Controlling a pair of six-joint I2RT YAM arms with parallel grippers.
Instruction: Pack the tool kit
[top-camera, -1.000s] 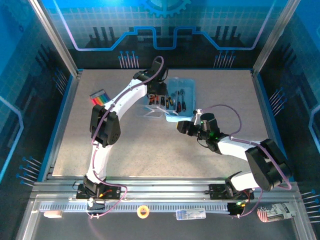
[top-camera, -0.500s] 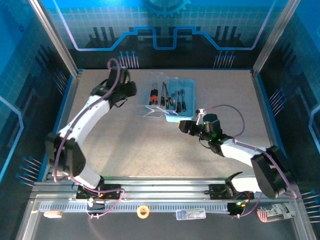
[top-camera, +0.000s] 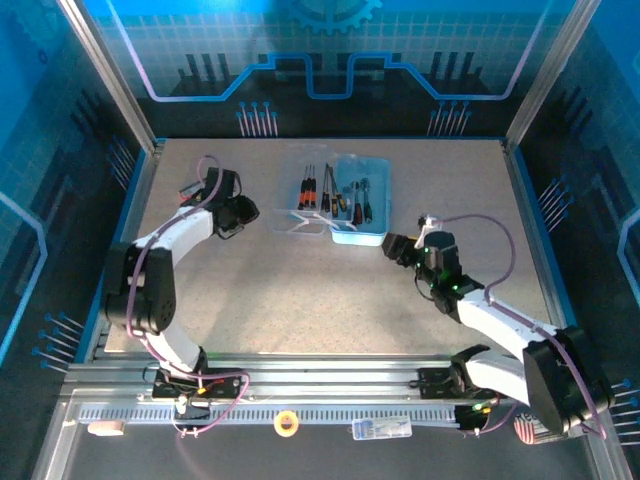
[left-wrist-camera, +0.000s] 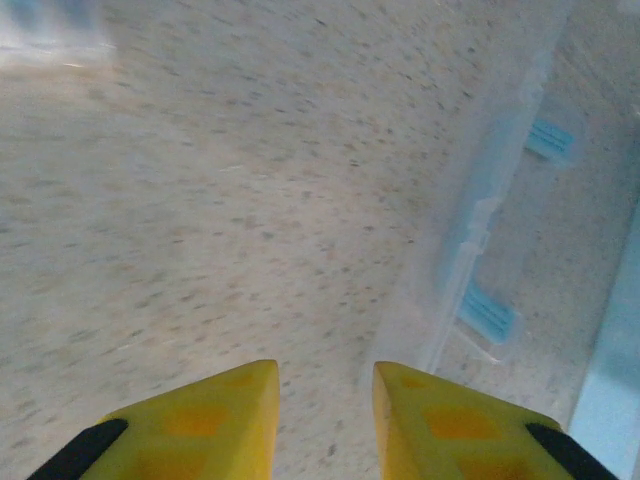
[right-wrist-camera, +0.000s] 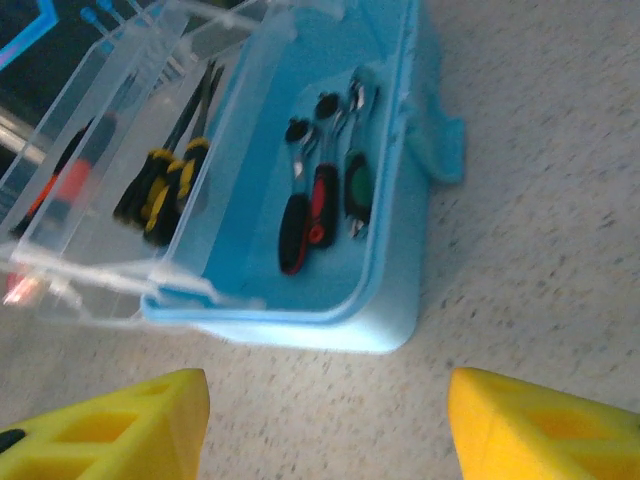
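While your right gripper (right-wrist-camera: 325, 400) gapes empty near the blue case (right-wrist-camera: 330, 325) and your left gripper (left-wrist-camera: 325, 385) sits barely parted, empty too, clipping the case's clear lid (top-camera: 298, 226) could scatter screwdrivers (top-camera: 312, 190).

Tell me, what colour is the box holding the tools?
The box is light blue, seen best from the right wrist view.

Open light-blue case (right-wrist-camera: 330, 328) holds three ratchets (right-wrist-camera: 318, 205); its clear half (top-camera: 291, 224), just left, holds black-and-yellow screwdrivers (right-wrist-camera: 165, 185).
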